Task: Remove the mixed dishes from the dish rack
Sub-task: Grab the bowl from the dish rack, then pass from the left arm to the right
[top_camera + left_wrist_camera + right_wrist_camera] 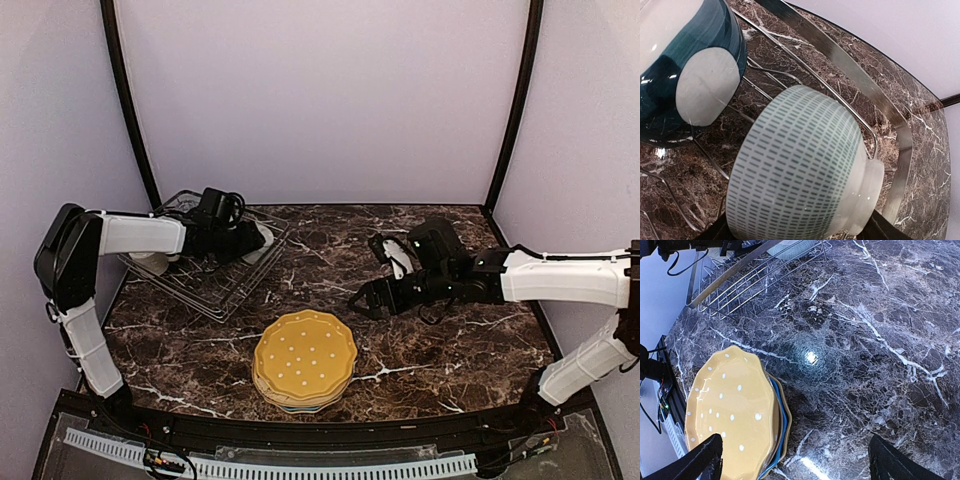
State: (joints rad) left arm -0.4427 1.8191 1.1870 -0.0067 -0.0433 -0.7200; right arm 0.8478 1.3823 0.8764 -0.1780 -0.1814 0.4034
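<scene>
Dish rack point(230, 292): far-left corner of the table point(450, 340), long axis diagonal.
Dark blue mug point(685, 75): in the rack, base facing the left wrist camera.
White bowl point(800, 170): in the rack, on its side, foot ring pointing right.
Left hand point(248, 240): clenched on the bowl; arm level, reaching right.
Plates point(305, 358): stacked flat, near-edge centre, yellow on top.
Right hand point(368, 298): released, empty; arm stretched leftward.
</scene>
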